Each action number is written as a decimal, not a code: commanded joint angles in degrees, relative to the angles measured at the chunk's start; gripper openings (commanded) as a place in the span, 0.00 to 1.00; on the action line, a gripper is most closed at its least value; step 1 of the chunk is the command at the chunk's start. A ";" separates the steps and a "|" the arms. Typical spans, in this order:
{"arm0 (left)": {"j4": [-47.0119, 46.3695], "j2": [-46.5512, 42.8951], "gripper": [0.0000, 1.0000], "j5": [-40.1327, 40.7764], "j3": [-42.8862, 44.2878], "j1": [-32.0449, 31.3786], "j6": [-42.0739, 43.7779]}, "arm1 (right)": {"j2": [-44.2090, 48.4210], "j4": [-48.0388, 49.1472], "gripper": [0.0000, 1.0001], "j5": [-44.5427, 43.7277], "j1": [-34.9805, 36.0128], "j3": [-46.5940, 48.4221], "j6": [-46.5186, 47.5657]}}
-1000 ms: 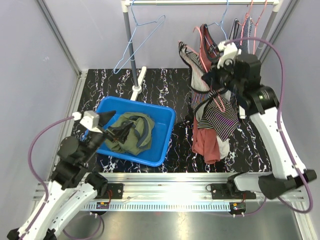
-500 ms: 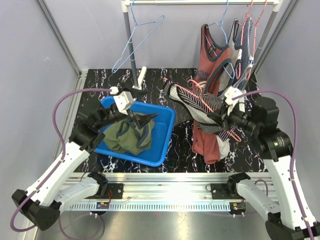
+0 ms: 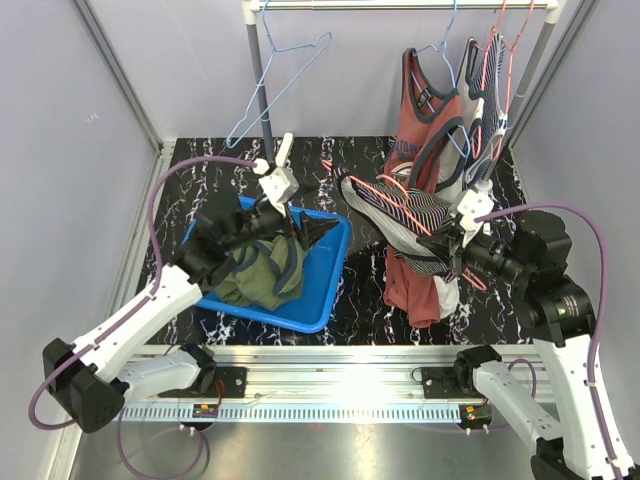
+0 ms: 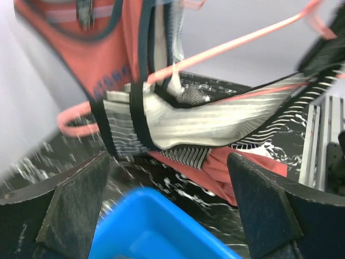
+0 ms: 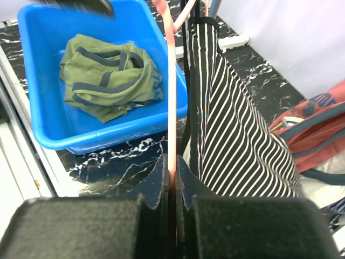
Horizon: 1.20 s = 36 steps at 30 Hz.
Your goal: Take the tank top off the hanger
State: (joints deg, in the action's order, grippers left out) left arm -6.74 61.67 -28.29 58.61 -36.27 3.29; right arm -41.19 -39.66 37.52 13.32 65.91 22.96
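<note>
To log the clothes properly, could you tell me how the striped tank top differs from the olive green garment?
The striped tank top is black-and-white striped; the olive green garment is plain green. The striped tank top is draped on the pink hanger, which the right gripper clamps; the olive green garment lies crumpled in the blue bin, held by nothing. Both have dark edging.

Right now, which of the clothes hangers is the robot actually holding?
The pink plastic hanger carrying the black-and-white striped tank top, pinched in the right gripper. The others, like the bare light-blue wire hanger, hang from the rail.
</note>
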 commanded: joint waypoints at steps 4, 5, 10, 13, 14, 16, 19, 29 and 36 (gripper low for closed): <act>-12.66 1.08 0.91 19.84 -5.87 -3.89 -12.69 | 0.41 5.03 0.00 2.38 -0.58 -1.22 -4.59; -14.07 2.13 0.91 20.73 -6.22 -4.16 -13.56 | 0.41 5.20 0.00 2.56 -0.58 -1.31 -4.77; -19.88 6.35 0.91 21.61 -5.70 -4.25 -15.68 | 0.93 5.38 0.00 2.74 -0.67 -1.84 -5.82; -19.89 9.08 0.87 22.49 -4.12 -4.60 -15.86 | 1.46 5.82 0.00 2.74 -1.10 -2.28 -6.96; -19.45 9.69 0.84 22.93 -3.16 -4.60 -16.21 | 1.46 5.82 0.00 3.00 -1.19 -2.36 -7.40; -18.22 11.54 0.80 24.07 -2.10 -4.69 -16.56 | 1.64 6.08 0.00 3.18 -1.46 -2.54 -7.84; -19.35 13.47 0.69 25.04 -1.31 -4.69 -17.18 | 1.73 6.26 0.00 3.61 -1.72 -2.72 -8.46; -27.09 15.85 0.15 25.30 -1.22 -4.69 -19.46 | 2.43 5.21 0.00 4.14 -3.13 -3.68 -10.04; -21.47 12.79 0.00 34.26 -4.11 -1.00 -25.24 | 2.08 -3.56 0.00 4.41 -3.39 -0.79 -2.59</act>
State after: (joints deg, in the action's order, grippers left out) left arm -26.22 77.47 -1.37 54.76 -39.97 -17.91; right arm -39.24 -39.00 40.75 10.22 62.41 15.68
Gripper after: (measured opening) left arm 0.012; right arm 0.045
